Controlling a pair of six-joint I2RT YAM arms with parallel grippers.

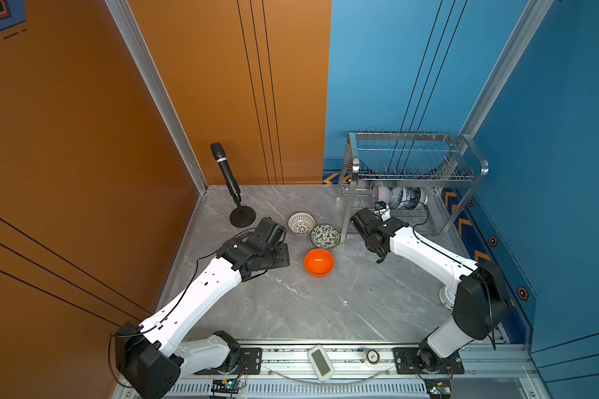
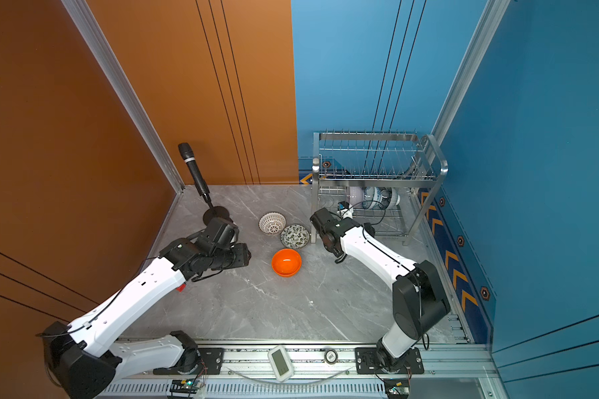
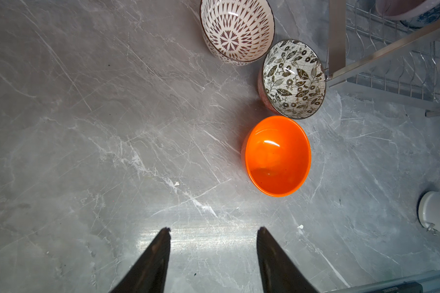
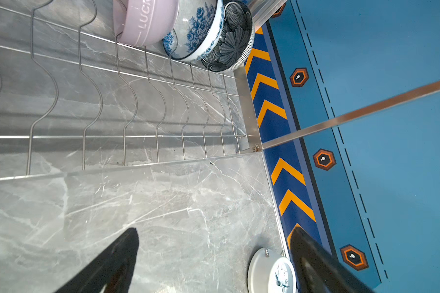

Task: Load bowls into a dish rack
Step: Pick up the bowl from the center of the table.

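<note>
Left fingers (image 3: 153, 261) cropped (tips apart), lilac bowl (image 4: 148, 22) likewise.

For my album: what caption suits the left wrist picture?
Open left fingers over a marble table; orange bowl, leaf-patterned bowl and lattice bowl sit near the dish rack.

An orange wall (image 1: 66, 138) meets a blue wall (image 1: 377, 69) behind the grey marble-look bench (image 1: 291, 304). A yellow-chevron strip (image 4: 267, 109) runs along the blue wall's foot (hexagon marks beside it). A black microphone (image 1: 226, 172) stands near the back corner on its round base.
</note>
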